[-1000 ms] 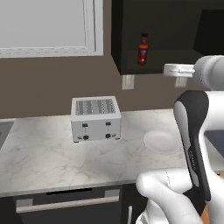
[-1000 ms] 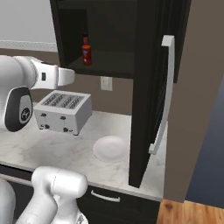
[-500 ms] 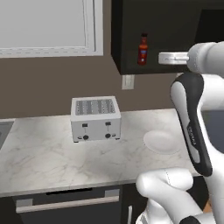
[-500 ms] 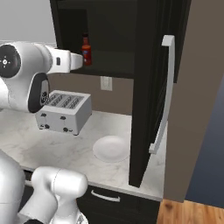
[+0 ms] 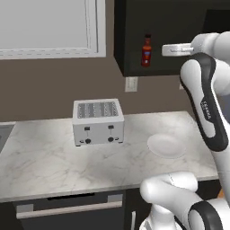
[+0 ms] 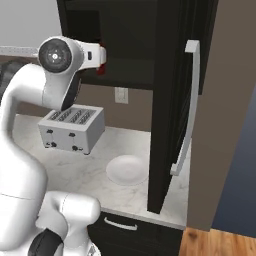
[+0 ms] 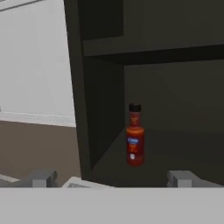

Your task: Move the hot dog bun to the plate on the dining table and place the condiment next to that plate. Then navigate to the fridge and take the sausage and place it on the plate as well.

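Note:
The condiment [image 7: 135, 135], a small dark red bottle with a black cap and a red label, stands upright on a shelf of the dark wall cabinet [image 5: 179, 27]. In the left base view the condiment [image 5: 146, 50] is just left of my gripper [image 5: 165, 50], which is level with it and a short way off. My gripper [image 7: 112, 178] is open, its two fingertips [image 7: 43, 178] set wide apart, with nothing between them. In the right base view my hand covers most of the condiment [image 6: 101, 69].
A silver toaster [image 5: 98, 122] and a small white dish [image 5: 166, 146] sit on the marble counter [image 5: 40, 161] below the cabinet. The cabinet's tall dark door [image 6: 175, 100] stands open to the right, with a long pale handle [image 6: 187, 110]. A window [image 5: 49, 27] is at the upper left.
My hand has risen and moved left toward the bottle on the cabinet shelf. The jaws have stayed open. The bottle has not moved.

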